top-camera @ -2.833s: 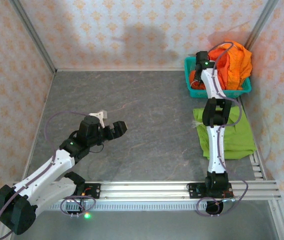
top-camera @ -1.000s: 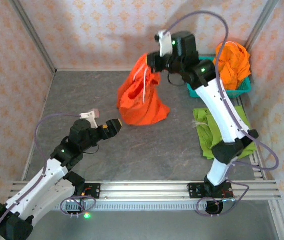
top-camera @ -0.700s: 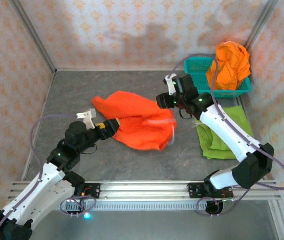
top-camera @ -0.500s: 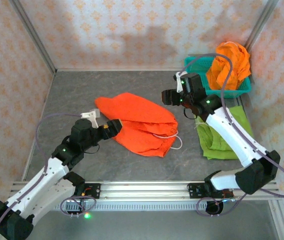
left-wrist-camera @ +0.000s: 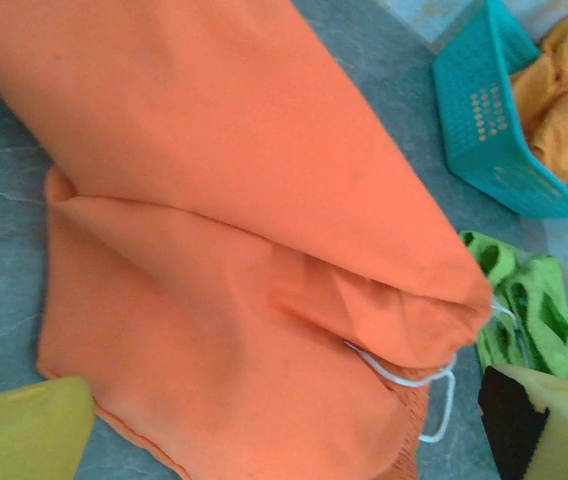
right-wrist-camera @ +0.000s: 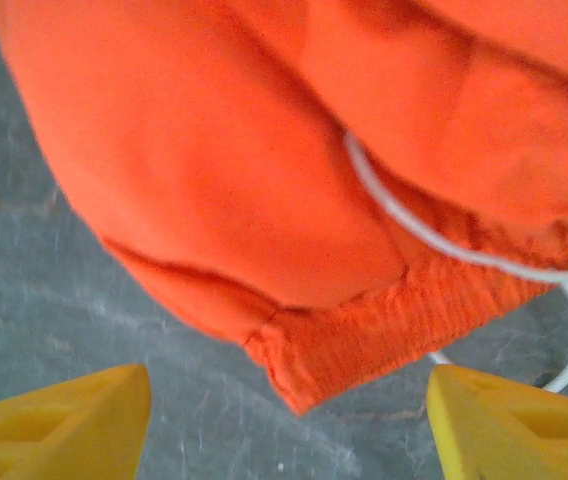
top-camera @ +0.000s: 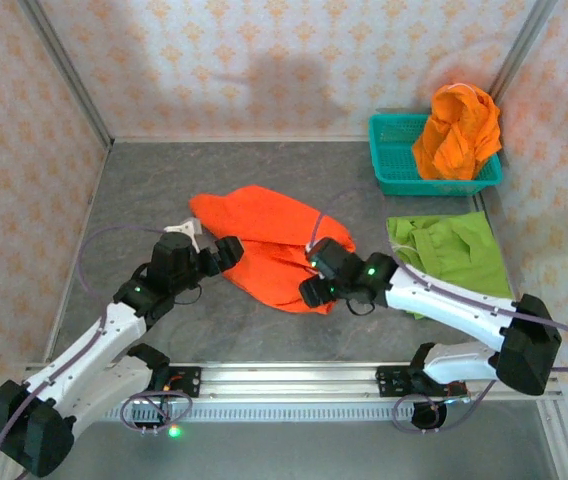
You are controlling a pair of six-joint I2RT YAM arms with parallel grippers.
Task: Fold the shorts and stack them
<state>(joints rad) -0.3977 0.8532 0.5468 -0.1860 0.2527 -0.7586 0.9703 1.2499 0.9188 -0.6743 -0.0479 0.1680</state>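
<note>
Orange shorts (top-camera: 274, 250) lie rumpled mid-worktop (top-camera: 164, 180), waistband on the right. My right fingers (top-camera: 311, 291) are spread wide either side of its near corner, gripping nothing. My left fingers (top-camera: 229, 252) gape empty at the left hem. My worry: pinching here probably snags the white drawstring (right-wrist-camera: 414, 225) or just one layer, so the fold drags lopsided.
</note>
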